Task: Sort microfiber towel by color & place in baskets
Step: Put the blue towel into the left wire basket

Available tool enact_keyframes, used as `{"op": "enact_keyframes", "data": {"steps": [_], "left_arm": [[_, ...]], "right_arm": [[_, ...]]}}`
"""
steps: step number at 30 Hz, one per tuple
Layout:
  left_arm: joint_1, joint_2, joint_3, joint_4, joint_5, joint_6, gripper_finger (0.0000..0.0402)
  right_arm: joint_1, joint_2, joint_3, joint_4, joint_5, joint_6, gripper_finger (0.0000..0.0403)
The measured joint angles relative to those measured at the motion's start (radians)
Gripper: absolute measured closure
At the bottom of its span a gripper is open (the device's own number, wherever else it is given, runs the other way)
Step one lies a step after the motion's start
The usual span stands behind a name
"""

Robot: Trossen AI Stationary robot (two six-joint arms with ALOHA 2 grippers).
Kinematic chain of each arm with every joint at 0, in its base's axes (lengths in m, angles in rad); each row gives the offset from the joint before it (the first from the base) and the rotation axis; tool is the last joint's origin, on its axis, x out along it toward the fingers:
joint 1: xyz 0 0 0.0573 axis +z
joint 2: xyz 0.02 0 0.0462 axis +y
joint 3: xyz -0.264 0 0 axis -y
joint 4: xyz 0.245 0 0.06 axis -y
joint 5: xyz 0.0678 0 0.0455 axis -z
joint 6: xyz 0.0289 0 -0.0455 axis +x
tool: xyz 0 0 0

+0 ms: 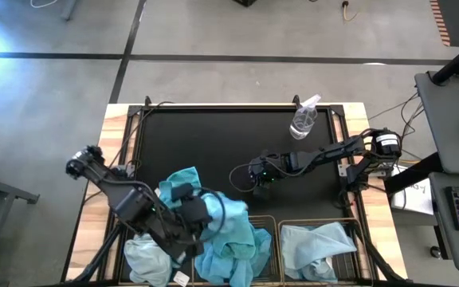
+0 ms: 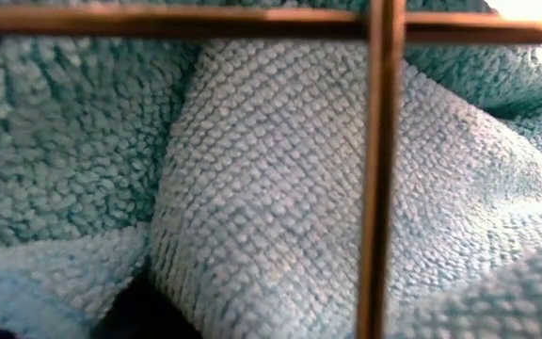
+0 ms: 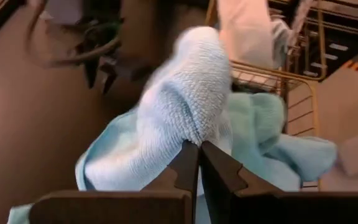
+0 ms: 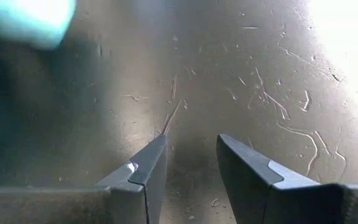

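currently: left gripper [image 3: 199, 163] pinches pale grey-blue towel [image 3: 179, 99] beside basket [image 3: 303, 87]; right gripper [image 4: 191, 163] parted over black mat [image 1: 213, 135].

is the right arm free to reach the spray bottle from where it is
Probably yes: the right gripper hangs open and empty over the bare mat, and nothing lies between it and the spray bottle near the table's far edge.

My overhead view is evenly lit, with blue-white glare on the floor [image 1: 6, 32] at the top left corner. My low view is filled by a soft, slightly blurred towel [image 2: 271, 188]. My left wrist view is motion-blurred. My right wrist view shows strong glare on the scratched mat [image 4: 347, 50]; a blurred towel edge [image 4: 27, 18].
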Motion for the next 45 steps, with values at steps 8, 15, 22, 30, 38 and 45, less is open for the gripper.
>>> {"op": "enact_keyframes", "data": {"steps": [8,15,22,30,38,45], "left_arm": [[-0.014,0.243,0.432,-0.213,0.005,0.075,0.0402],[-0.017,0.172,0.332,-0.048,0.057,0.129,0.0401],[-0.042,0.171,0.389,0.038,0.028,0.247,0.0401],[-0.055,0.163,0.426,0.1,0.025,0.366,0.0401],[-0.055,0.162,0.427,0.158,0.026,0.416,0.0401],[-0.061,0.146,0.428,0.244,0.084,0.498,0.0401]], "right_arm": [[0.0,0.0,0.0,-0.007,-0.001,0.03,0.0268],[0.0,0.0,0.0,-0.009,-0.006,0.07,0.0268],[0.004,0.0,0.0,-0.007,-0.011,0.083,0.0268],[0.017,0.0,0.0,-0.007,-0.011,0.117,0.0268],[0.046,0.0,0.0,-0.006,-0.011,0.139,0.0268],[0.078,0.0,0.0,-0.006,-0.011,0.174,0.0268]]}}
